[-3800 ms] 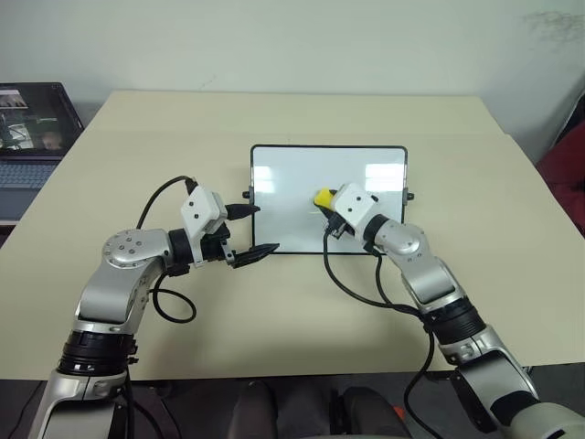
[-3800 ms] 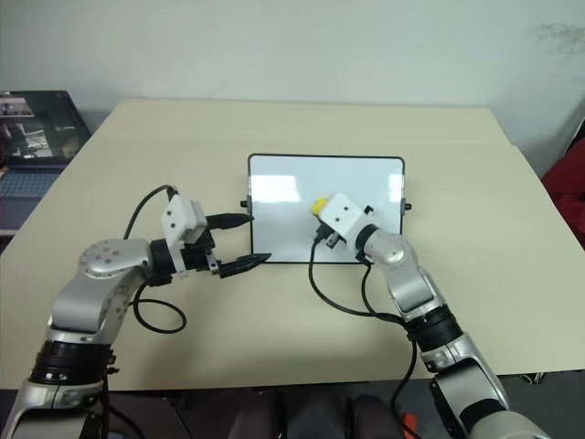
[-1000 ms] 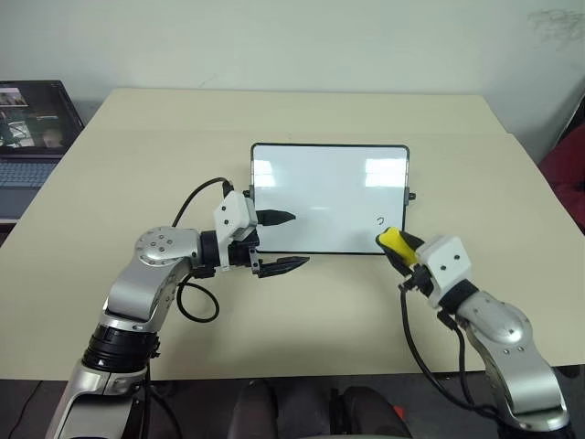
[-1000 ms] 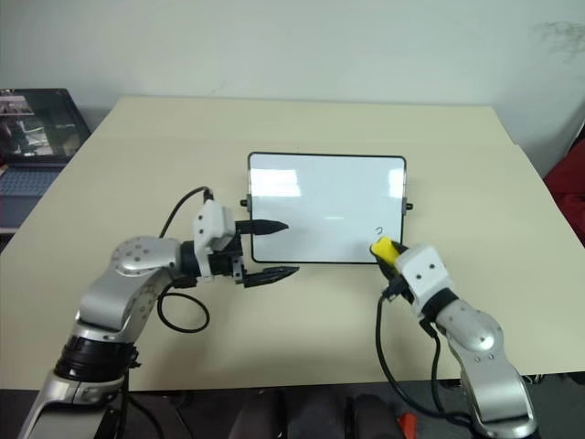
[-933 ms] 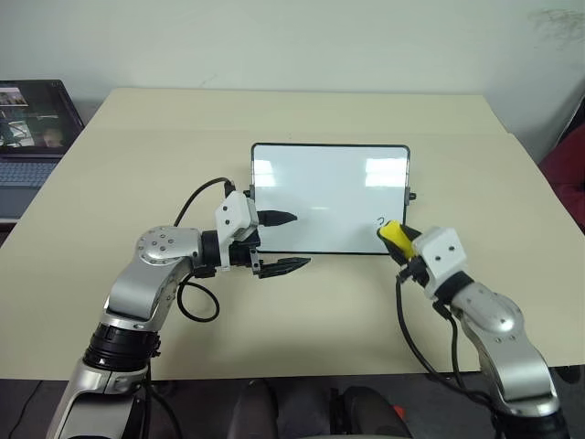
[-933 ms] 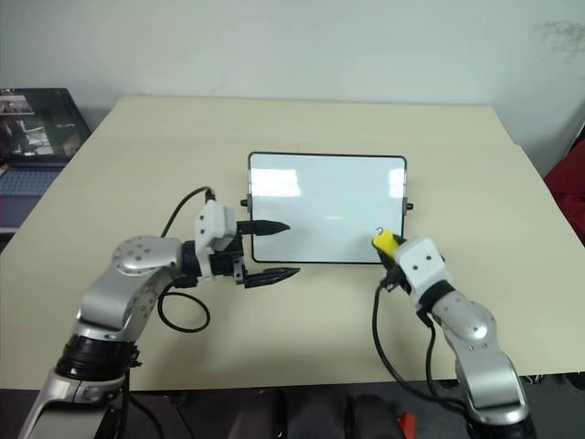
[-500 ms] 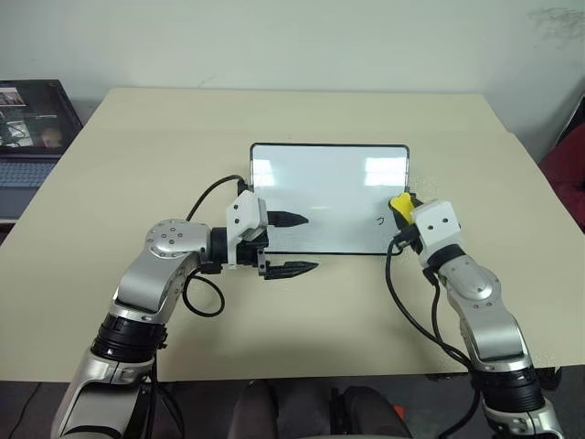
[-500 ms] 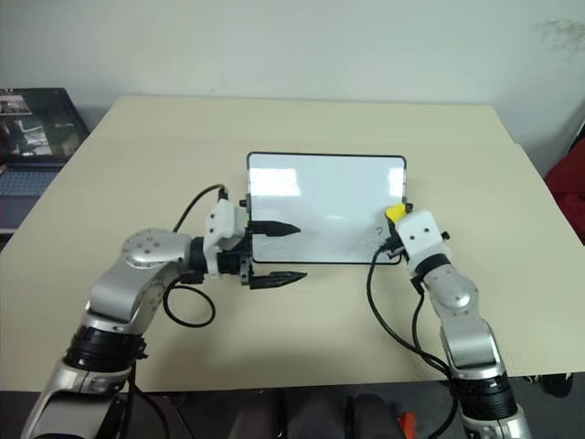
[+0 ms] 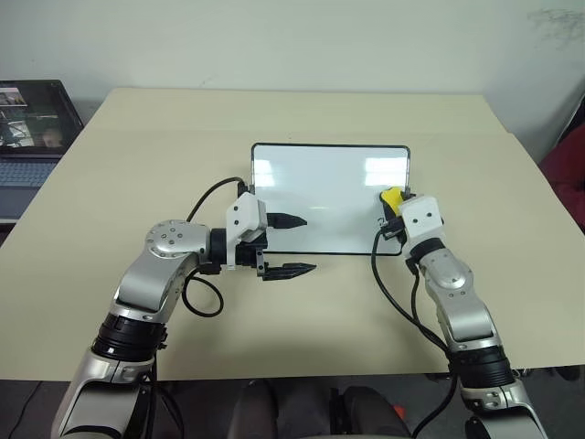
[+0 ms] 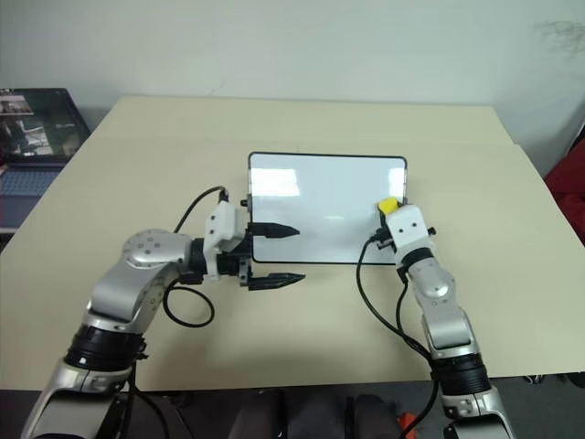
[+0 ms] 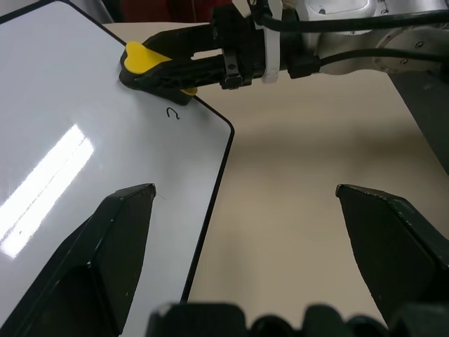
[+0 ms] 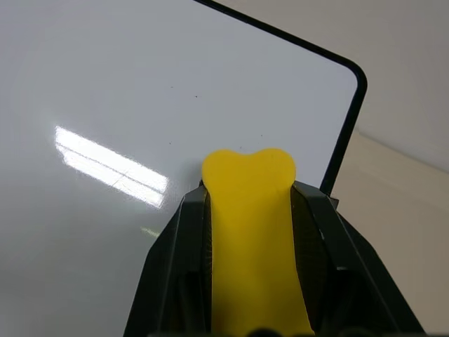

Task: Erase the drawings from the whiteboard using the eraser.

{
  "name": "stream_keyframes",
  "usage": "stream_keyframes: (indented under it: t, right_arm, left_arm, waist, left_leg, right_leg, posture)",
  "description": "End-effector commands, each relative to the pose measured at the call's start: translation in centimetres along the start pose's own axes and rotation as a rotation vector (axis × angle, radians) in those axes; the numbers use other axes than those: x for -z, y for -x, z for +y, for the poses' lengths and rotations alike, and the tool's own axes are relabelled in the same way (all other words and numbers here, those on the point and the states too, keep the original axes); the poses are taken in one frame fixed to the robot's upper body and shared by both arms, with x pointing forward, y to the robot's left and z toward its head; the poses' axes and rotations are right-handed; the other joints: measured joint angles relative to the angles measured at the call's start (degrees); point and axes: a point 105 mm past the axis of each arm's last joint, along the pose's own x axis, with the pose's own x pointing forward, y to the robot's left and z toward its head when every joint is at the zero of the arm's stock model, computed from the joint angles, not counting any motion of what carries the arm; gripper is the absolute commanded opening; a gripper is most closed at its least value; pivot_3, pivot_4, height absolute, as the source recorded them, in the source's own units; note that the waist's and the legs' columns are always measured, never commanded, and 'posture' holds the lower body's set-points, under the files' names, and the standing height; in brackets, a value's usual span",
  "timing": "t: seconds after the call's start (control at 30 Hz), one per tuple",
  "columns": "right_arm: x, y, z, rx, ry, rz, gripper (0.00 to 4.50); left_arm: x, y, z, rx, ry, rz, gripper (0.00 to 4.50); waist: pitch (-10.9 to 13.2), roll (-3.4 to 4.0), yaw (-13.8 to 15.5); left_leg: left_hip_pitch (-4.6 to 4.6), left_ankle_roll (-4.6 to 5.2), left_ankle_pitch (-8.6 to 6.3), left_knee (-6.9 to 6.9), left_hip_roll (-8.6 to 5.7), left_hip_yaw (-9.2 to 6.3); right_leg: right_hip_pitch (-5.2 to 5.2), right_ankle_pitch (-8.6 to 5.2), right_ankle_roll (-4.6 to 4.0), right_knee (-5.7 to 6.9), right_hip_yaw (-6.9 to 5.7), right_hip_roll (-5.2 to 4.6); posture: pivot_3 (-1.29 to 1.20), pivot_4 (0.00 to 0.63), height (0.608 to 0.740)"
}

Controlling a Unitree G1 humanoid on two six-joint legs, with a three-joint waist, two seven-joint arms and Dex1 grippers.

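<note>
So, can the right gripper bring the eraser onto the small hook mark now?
Probably yes: the right gripper holds the eraser over the whiteboard, beside the hook mark.

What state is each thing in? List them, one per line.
Small glossy white whiteboard: flat on the table, mostly clean.
Small dark hook drawing: not yet erased, near the board's right edge.
Small yellow block eraser: gripped, over the board.
Right gripper: shut on the eraser.
Left gripper: open, empty.
Laptop: open, screen lit.
</note>
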Motion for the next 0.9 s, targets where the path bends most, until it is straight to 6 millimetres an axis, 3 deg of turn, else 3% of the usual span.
stream_keyframes:
  t: [0.03, 0.17, 0.3, 0.37, 0.53, 0.67, 0.77, 0.9]
  right_arm:
    - [3.5, 1.1, 2.7, -0.068, -0.027, 0.108, 1.19]
    - [4.9, 2.1, 5.6, -0.142, -0.052, 0.152, 1.19]
    - [4.8, 2.5, 8.4, -0.237, -0.056, 0.159, 1.19]
    - [4.4, 2.4, 8.7, -0.249, -0.050, 0.145, 1.19]
    - [-0.5, 1.8, 6.5, -0.207, -0.022, -0.005, 1.19]
    - [-4.3, 1.5, 3.2, -0.123, 0.001, -0.108, 1.19]
    - [-5.0, 0.7, 0.3, -0.030, 0.030, -0.131, 1.19]
    - [-4.2, -0.5, -1.5, 0.034, 0.046, -0.120, 1.19]
  left_arm:
    - [-0.6, 0.0, -0.1, -0.002, -0.032, -0.016, 4.50]
    - [-0.5, -0.1, -0.2, -0.004, -0.027, -0.018, 4.50]
    - [-0.4, -0.1, -0.2, -0.006, -0.023, -0.017, 4.50]
    - [-0.4, -0.1, -0.2, -0.007, -0.022, -0.017, 4.50]
    - [-0.3, 0.0, -0.1, -0.015, -0.020, -0.015, 4.50]
    - [-0.2, 0.1, -0.1, -0.023, -0.018, -0.011, 4.50]
    - [-0.1, 0.1, -0.1, -0.022, -0.017, -0.011, 4.50]
    - [-0.1, 0.0, -0.1, -0.019, -0.015, -0.012, 4.50]
  waist:
    - [-0.05, -0.03, -0.06]
    - [-0.12, -0.10, -0.43]
    - [-0.11, -0.10, -0.87]
    - [-0.11, -0.10, -1.06]
    - [-0.08, -0.06, -1.05]
    - [-0.05, -0.02, -0.78]
    - [-0.05, -0.02, -0.40]
    - [-0.05, -0.02, 0.04]
  left_leg:
    - [0.03, 0.00, 0.00, 0.01, 0.01, 0.00]
    - [0.26, 0.00, 0.00, 0.01, 0.02, 0.00]
    - [0.54, 0.05, 0.02, 0.00, 0.05, -0.02]
    - [0.73, 0.07, 0.04, 0.00, 0.06, -0.03]
    - [0.83, 0.07, 0.04, -0.01, 0.06, -0.03]
    - [0.21, 0.05, 0.05, -0.03, 0.04, -0.01]
    - [-0.04, 0.05, 0.05, 0.01, 0.04, 0.00]
    - [-0.05, 0.04, 0.03, -0.04, 0.04, 0.03]
  right_leg:
    - [0.03, 0.00, 0.00, 0.01, 0.00, 0.00]
    - [0.20, 0.00, 0.00, 0.07, 0.04, 0.01]
    - [0.35, 0.02, 0.15, 0.14, 0.08, 0.02]
    - [0.53, 0.03, 0.16, 0.14, 0.09, 0.02]
    - [0.63, 0.01, 0.19, 0.12, 0.11, 0.02]
    - [0.07, 0.11, 0.04, 0.13, 0.10, 0.03]
    - [-0.11, 0.14, -0.01, 0.04, 0.08, 0.04]
    - [-0.08, 0.13, 0.01, -0.11, 0.07, 0.03]
  posture:
    - [0.00, 0.150, 0.740]
    - [0.00, 0.150, 0.740]
    - [0.00, 0.150, 0.740]
    - [0.00, 0.150, 0.740]
    - [0.00, 0.150, 0.740]
    - [0.00, 0.150, 0.740]
    - [0.00, 0.150, 0.740]
    - [0.00, 0.150, 0.740]
